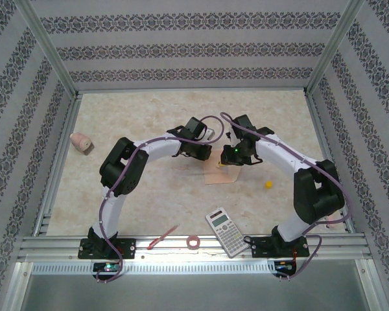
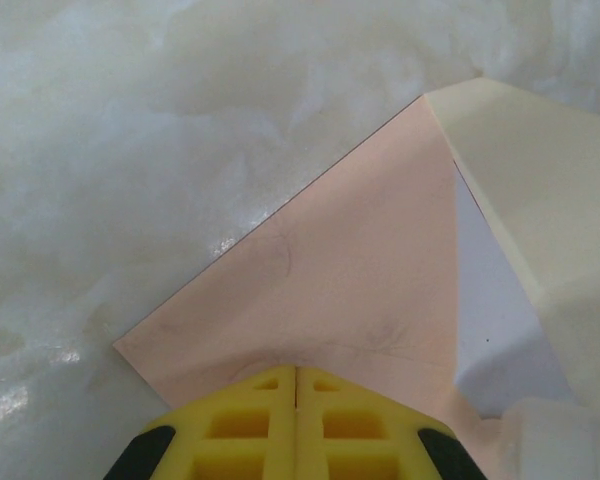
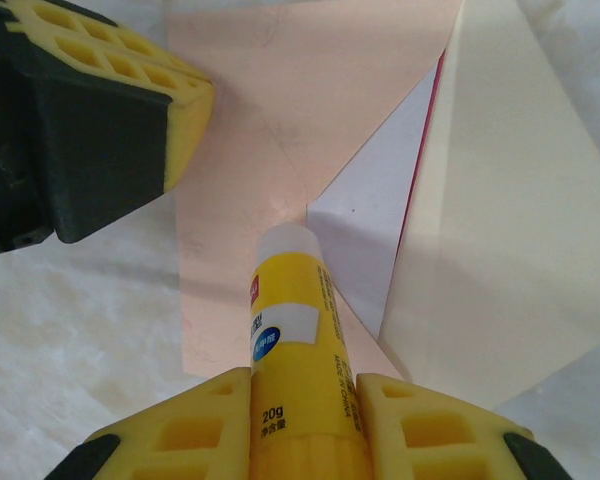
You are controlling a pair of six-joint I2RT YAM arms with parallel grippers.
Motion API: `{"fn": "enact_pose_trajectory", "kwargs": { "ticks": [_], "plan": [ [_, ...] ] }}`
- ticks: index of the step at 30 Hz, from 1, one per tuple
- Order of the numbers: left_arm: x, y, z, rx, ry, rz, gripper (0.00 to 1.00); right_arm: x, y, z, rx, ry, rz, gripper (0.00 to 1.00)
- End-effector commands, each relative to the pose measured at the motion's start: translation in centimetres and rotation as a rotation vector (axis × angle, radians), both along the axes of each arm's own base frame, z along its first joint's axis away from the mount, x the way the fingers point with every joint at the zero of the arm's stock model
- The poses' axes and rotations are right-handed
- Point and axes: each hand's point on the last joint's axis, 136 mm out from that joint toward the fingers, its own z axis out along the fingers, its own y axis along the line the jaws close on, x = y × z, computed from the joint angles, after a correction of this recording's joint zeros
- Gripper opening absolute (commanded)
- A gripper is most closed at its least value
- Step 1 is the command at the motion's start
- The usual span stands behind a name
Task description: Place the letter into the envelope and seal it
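The peach envelope (image 1: 220, 172) lies flat mid-table, its cream flap (image 3: 500, 220) folded open. The letter (image 3: 380, 190) sits inside it; a white wedge with a thin red edge shows at the mouth. My left gripper (image 2: 296, 375) is shut, its yellow fingertips together and resting on the envelope (image 2: 350, 270) near one corner. In the right wrist view its fingers (image 3: 180, 110) sit at the upper left on the envelope (image 3: 270, 110). My right gripper (image 3: 305, 385) is shut on a yellow glue stick (image 3: 295, 310), whose pale tip is over the envelope beside the mouth.
A calculator (image 1: 225, 231), a roll of tape (image 1: 194, 242) and a red pen (image 1: 162, 238) lie along the near edge between the arm bases. A small yellow object (image 1: 269, 184) sits right of the envelope. A pink item (image 1: 82, 142) rests at the far left.
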Motion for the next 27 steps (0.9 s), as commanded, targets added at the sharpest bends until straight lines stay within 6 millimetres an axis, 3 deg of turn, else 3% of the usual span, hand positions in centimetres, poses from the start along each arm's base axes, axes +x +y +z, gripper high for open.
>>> {"fn": "enact_pose_trajectory", "kwargs": {
  "ticks": [1, 27],
  "plan": [
    [-0.2, -0.2, -1.3, 0.009, 0.011, 0.01, 0.0, 0.4, 0.7, 0.2, 0.005, 0.003, 0.027, 0.06],
    [-2.0, 0.6, -4.0, 0.018, 0.068, 0.015, 0.0, 1.4, 0.5, -2.4, -0.039, 0.042, -0.008, 0.04]
  ]
}}
